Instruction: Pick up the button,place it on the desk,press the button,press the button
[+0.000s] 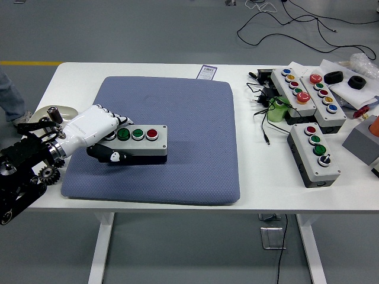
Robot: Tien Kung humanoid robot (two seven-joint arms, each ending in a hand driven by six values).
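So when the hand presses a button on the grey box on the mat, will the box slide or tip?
Probably neither. The box looks rigid, low and wide, lying flat on the blue mat, so tipping seems unlikely. The mat's textured surface should resist sliding. The left hand also grips its left end, which likely steadies it.

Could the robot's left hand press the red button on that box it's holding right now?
Probably not: the left hand is wrapped around the box, fingers at its left end, while the red button sits farthest away.
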